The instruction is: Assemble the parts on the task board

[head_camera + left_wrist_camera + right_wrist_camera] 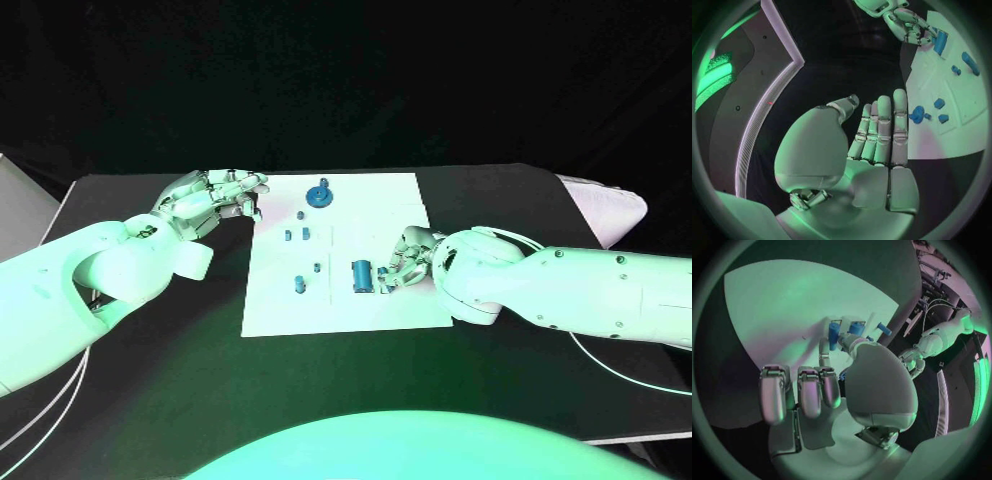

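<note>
While my right robot hand (405,262) pinches a small blue part (387,277) beside the blue cylinder (361,275) lying on the white task board (389,200), I worry a careless push could roll that cylinder. My left robot hand (216,203) hovers released at the board's edge.

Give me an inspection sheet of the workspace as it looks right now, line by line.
Surface: black table, task board at centre.
Job's things: blue cylinder by the right hand; blue round part at the far end; small blue pieces between.
Clutter: nothing seen.
Hands: left hand open beside the board's far left corner; right hand over the right edge, fingers at the cylinder, grip unclear.
Cables: white cable under the right arm.
Surroundings: dark.
</note>
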{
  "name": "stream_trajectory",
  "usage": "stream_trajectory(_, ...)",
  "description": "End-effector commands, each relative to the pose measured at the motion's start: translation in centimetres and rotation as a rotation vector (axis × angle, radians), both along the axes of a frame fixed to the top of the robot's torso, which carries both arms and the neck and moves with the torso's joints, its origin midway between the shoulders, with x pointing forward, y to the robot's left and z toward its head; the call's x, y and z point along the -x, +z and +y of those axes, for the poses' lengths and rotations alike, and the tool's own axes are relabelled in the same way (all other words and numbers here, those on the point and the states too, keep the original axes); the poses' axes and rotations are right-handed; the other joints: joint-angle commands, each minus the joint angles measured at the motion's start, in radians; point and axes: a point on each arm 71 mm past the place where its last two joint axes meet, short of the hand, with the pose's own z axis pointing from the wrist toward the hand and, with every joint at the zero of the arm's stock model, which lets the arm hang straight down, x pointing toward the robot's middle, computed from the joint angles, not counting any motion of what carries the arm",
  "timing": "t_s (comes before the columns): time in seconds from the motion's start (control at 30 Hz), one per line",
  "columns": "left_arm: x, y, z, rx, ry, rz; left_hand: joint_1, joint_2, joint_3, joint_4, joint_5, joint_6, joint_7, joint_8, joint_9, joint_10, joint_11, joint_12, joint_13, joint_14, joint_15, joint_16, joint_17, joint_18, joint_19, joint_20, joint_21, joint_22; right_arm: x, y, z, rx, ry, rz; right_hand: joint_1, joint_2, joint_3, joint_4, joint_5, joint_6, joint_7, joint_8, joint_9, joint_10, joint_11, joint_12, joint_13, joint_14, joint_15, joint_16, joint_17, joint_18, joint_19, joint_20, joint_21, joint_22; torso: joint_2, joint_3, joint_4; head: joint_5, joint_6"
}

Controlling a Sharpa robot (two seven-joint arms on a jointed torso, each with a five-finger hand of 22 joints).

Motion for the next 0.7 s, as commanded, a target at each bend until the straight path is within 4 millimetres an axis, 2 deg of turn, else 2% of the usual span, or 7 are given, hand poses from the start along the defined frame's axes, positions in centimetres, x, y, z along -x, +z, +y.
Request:
stream_trajectory(0.03, 0.10, 0.08, -0.24, 0.007, -0.020, -0.005, -0.003, 0.007, 0.001, 0.008, 0.001, -0.007, -0.001, 0.003, -0.001, -0.006, -0.002, -0.004, -0.001, -0.001, 0.005, -0.003, 0.001, 0.014, 0.004, 0.000, -0.006, -0.001, 0.15, -0.41, -0.02, 0.028, 0.010, 0.019, -0.011, 0.003, -0.007, -0.001, -0.006, 0.003, 0.003, -0.007, -0.001, 0.077, -0.004, -0.001, 0.228, 0.106, -0.004, 0.004, 0.263, -0.012, 0.085, -0.004, -0.004, 0.239, 0.000, 0.0000, -0.0013, 0.000, 0.000)
stream_trajectory(0.37, 0.10, 0.07, -0.24, 0.005, -0.021, -0.006, -0.004, 0.007, 0.000, 0.010, 0.001, -0.008, -0.001, 0.004, -0.001, -0.007, -0.002, -0.004, -0.001, -0.001, 0.005, -0.003, 0.001, 0.014, 0.004, 0.000, -0.006, -0.001, 0.19, -0.60, 0.06, 0.030, 0.015, 0.041, -0.036, 0.004, -0.015, 0.000, -0.014, 0.003, 0.005, -0.009, -0.002, 0.077, -0.003, -0.001, 0.228, 0.106, -0.003, 0.004, 0.263, -0.012, 0.085, -0.003, -0.006, 0.239, -0.001, 0.0002, -0.0010, -0.001, 0.000)
stream_trajectory(0.47, 0.10, 0.07, -0.26, 0.005, -0.022, -0.006, -0.004, 0.007, 0.000, 0.010, 0.001, -0.008, -0.001, 0.004, -0.001, -0.007, -0.002, -0.004, -0.001, -0.001, 0.005, -0.003, 0.001, 0.014, 0.004, 0.000, -0.006, -0.001, 0.17, -0.58, 0.07, 0.024, 0.009, 0.035, -0.055, 0.007, -0.027, -0.001, -0.043, 0.005, 0.005, -0.011, -0.002, 0.077, -0.002, -0.002, 0.228, 0.106, -0.002, 0.004, 0.263, -0.012, 0.085, -0.002, -0.007, 0.238, -0.001, -0.0001, -0.0009, 0.000, 0.000)
stream_trajectory(0.5, 0.09, 0.06, -0.26, 0.005, -0.022, -0.006, -0.004, 0.007, 0.000, 0.010, 0.001, -0.008, -0.001, 0.004, -0.001, -0.007, -0.002, -0.004, -0.001, -0.001, 0.005, -0.003, 0.001, 0.014, 0.004, 0.000, -0.006, -0.001, 0.16, -0.55, 0.07, 0.021, 0.005, 0.030, -0.076, 0.009, -0.052, 0.001, -0.088, 0.004, 0.007, -0.014, -0.004, 0.074, -0.001, -0.007, 0.225, 0.106, -0.001, 0.004, 0.263, -0.012, 0.085, -0.001, -0.007, 0.239, -0.001, 0.0000, -0.0007, -0.001, 0.000)
stream_trajectory(0.7, 0.08, 0.05, -0.24, 0.002, -0.021, -0.007, -0.004, 0.007, 0.000, 0.010, 0.001, -0.008, -0.001, 0.004, -0.001, -0.007, -0.002, -0.004, -0.001, -0.001, 0.005, -0.003, 0.001, 0.014, 0.004, 0.000, -0.006, -0.001, 0.17, -0.46, 0.04, 0.009, -0.006, 0.014, -0.126, 0.025, -0.122, 0.004, -0.111, 0.006, 0.008, -0.021, -0.008, 0.071, 0.001, -0.013, 0.222, 0.106, 0.001, 0.004, 0.263, -0.012, 0.086, 0.001, -0.006, 0.239, 0.000, 0.0001, -0.0010, -0.001, 0.000)
